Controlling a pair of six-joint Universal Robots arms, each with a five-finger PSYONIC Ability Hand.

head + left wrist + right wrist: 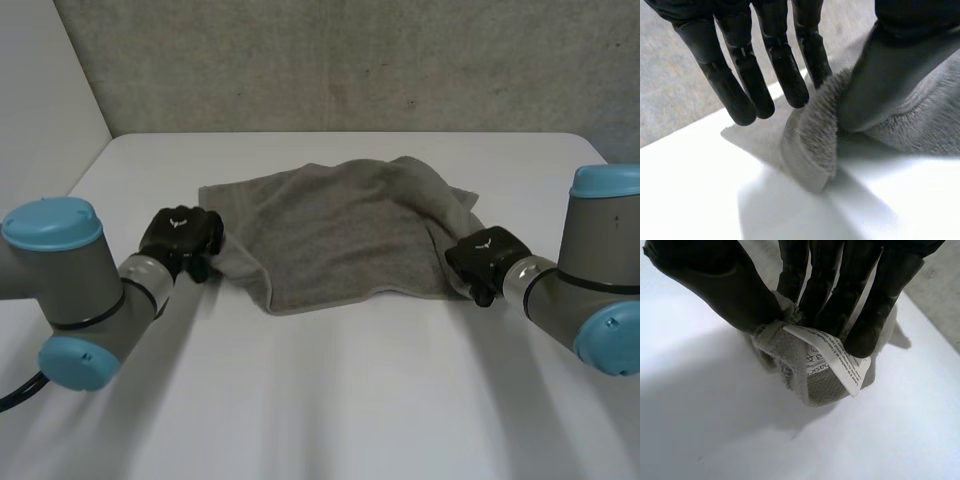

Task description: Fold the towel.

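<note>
Bare white table (330,400) on the robot's side of the towel (340,235); grey wall (350,60) behind the far edge.

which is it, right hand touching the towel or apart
Touching: right wrist view shows the right hand pinching the towel corner between thumb and fingers.

At 9 o'clock, the left hand (182,240) pinches the towel (340,235) between straight fingers (785,70) and thumb. At 3 o'clock, the right hand (483,258) pinches it likewise, both arms angled inward.
</note>
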